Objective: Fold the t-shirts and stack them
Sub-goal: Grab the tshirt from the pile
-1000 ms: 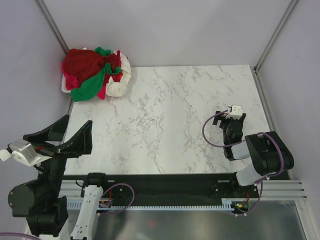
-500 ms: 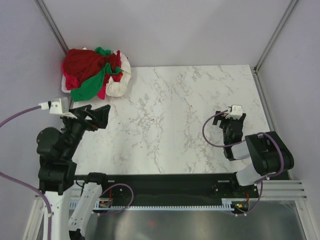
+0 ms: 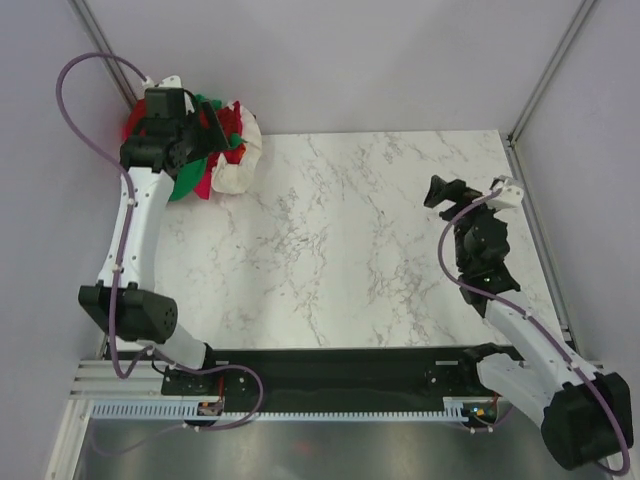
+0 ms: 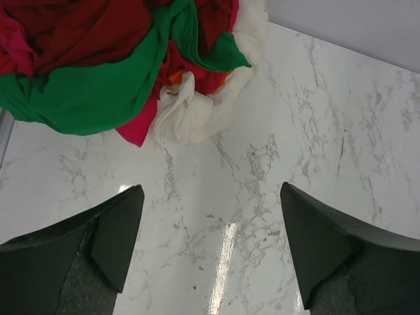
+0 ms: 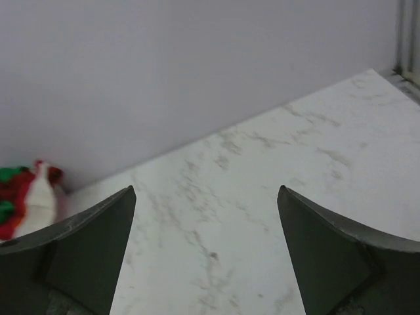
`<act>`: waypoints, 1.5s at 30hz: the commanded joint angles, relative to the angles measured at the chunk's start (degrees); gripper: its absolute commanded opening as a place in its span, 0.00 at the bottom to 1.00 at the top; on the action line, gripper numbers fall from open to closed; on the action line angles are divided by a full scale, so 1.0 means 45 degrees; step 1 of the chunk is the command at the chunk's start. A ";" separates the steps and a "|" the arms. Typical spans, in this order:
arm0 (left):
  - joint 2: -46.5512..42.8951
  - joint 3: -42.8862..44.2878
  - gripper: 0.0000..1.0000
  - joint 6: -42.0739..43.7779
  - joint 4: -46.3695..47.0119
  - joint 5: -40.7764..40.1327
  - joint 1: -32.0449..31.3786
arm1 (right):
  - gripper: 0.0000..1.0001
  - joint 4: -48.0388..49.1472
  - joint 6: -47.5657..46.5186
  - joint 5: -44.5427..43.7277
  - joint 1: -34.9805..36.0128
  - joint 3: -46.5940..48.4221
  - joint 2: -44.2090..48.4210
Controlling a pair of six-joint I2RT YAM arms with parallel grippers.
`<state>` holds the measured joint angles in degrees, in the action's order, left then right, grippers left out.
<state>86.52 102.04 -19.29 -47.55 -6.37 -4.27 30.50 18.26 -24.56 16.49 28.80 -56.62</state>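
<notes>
**T-shirts (image 4: 98,59) heaped in the tabletop's far-left corner, none folded yet**

All the shirts lie in one crumpled heap at the far-left corner of the marble-patterned tabletop (image 3: 350,230). A dark red shirt (image 4: 72,26) sits on top, and a green shirt (image 4: 85,98) winds across it. A white shirt (image 4: 197,111) bulges out on the side facing the tabletop's middle, and a tip of a pinkish-red shirt (image 4: 138,128) pokes out underneath.

The left gripper (image 4: 210,190) hovers over the heap's near edge at that corner. Its fingers are wide apart, with only bare marble between them. The right gripper (image 5: 206,193) hangs over the right side of the tabletop, far from the heap, also spread wide and holding nothing.

No shirt is laid flat, folded or stacked, so by the look of things the whole task remains. The likely first step is pulling one shirt free of the tangle.
</notes>
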 commanded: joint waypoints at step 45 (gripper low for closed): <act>1.1966 1.3222 0.02 0.1104 -0.1152 -0.1982 0.1809 | 0.98 -0.8399 0.3559 0.6902 0.2078 -0.1535 0.2875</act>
<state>141.97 158.01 -13.26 -53.49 -16.36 4.73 -9.43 35.07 7.07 25.65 22.61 -43.59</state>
